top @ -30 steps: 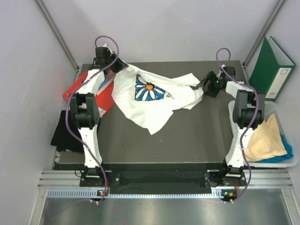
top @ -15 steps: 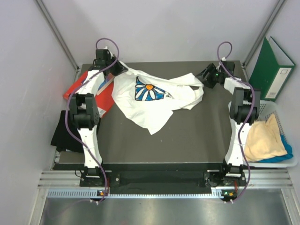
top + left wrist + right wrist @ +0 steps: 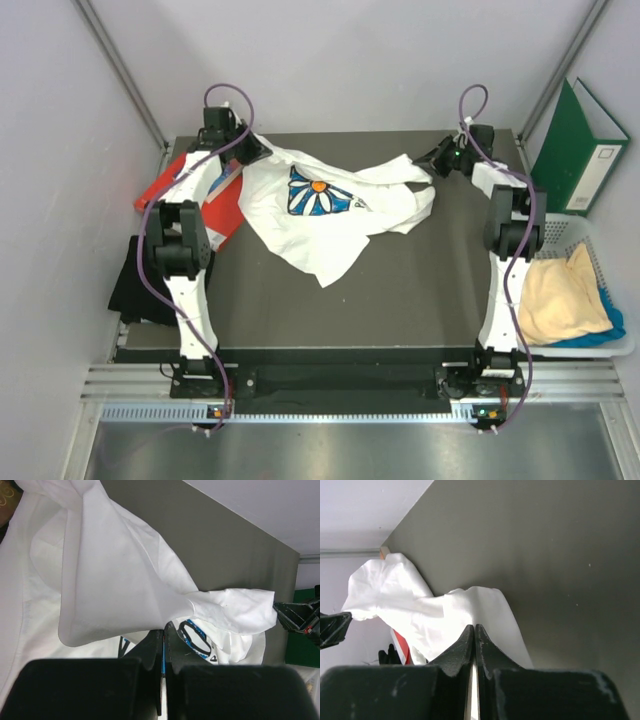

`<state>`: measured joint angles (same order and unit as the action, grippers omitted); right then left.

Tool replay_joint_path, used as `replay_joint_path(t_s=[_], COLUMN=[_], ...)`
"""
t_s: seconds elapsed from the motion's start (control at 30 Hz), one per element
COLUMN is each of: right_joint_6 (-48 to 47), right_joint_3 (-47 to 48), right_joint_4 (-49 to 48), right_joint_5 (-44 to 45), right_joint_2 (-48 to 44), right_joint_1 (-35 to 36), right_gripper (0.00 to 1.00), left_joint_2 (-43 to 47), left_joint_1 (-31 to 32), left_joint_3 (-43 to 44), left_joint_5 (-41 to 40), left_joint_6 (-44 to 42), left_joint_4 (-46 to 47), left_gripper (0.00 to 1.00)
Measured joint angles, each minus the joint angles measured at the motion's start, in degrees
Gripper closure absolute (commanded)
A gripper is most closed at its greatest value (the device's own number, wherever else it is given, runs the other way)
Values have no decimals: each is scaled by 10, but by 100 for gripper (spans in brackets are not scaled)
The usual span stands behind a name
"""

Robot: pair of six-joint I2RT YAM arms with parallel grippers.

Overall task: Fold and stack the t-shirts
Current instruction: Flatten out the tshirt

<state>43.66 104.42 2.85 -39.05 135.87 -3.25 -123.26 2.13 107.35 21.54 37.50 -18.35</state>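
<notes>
The white t-shirt (image 3: 335,232) with a blue daisy print (image 3: 315,192) lies crumpled over the far half of the dark table (image 3: 400,300). At the far left my left gripper (image 3: 250,150) is shut on one of its edges; the left wrist view shows white cloth (image 3: 110,570) pinched at the closed tips (image 3: 164,630). My right gripper (image 3: 432,165) is at the far right, shut on the shirt's other end (image 3: 420,610), cloth meeting its tips (image 3: 474,629). A black t-shirt (image 3: 135,285) hangs off the table's left edge. Pale yellow (image 3: 565,295) and blue (image 3: 612,325) t-shirts lie in the basket.
A red book (image 3: 170,185) with blue on top sits at the far left, partly under the left arm. The white mesh basket (image 3: 625,345) stands off the table's right side. A green binder (image 3: 580,145) leans against the right wall.
My right gripper moved toward the far edge and slightly left and shut on the white t-shirt's end. The left gripper kept its hold and place.
</notes>
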Motion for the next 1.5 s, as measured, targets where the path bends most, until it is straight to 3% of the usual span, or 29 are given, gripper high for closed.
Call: replay_joint_path(t_s=[0.23, 0.53, 0.67, 0.8, 0.83, 0.87, 0.9, 1.0, 1.03, 1.17, 1.3, 1.5], right_joint_6=[-30, -80, -126, -161, -167, -172, -178, -190, -193, -194, -195, -193], right_joint_3=[-3, -51, -103, -221, -255, -288, -317, -398, -420, -469, -470, -515], right_joint_4=[47, 110, 169, 226, 247, 266, 283, 332, 343, 367, 355, 323], right_joint_5=[-2, -22, -25, -13, -8, -1, 8, 45, 56, 94, 112, 107], right_joint_2=[-34, -212, -286, -343, -351, -354, -354, -358, -362, -424, -486, -489], right_joint_1=[-4, -9, -5, 4, 8, 12, 17, 40, 46, 58, 57, 64], right_gripper=[100, 100, 100, 100, 98, 87, 64, 29, 26, 24, 30, 39], left_joint_2=[34, 184, 276, 372, 396, 413, 433, 475, 483, 494, 494, 494], left_joint_1=[0, -3, -3, -3, -3, -3, -3, -3, -4, -5, -5, -5], left_joint_3=[-10, -83, -143, -232, -259, -280, -305, -371, -386, -417, -419, -422], left_joint_5=[-16, -70, -96, -123, -129, -134, -138, -153, -156, -164, -165, -162], left_joint_6=[-16, -46, -56, -57, -56, -54, -50, -42, -41, -39, -40, -40], left_joint_4=[-23, -52, -70, -98, -104, -110, -118, -140, -147, -163, -162, -159], left_gripper=[100, 100, 100, 100, 100, 100, 100, 100, 100, 100, 100, 100])
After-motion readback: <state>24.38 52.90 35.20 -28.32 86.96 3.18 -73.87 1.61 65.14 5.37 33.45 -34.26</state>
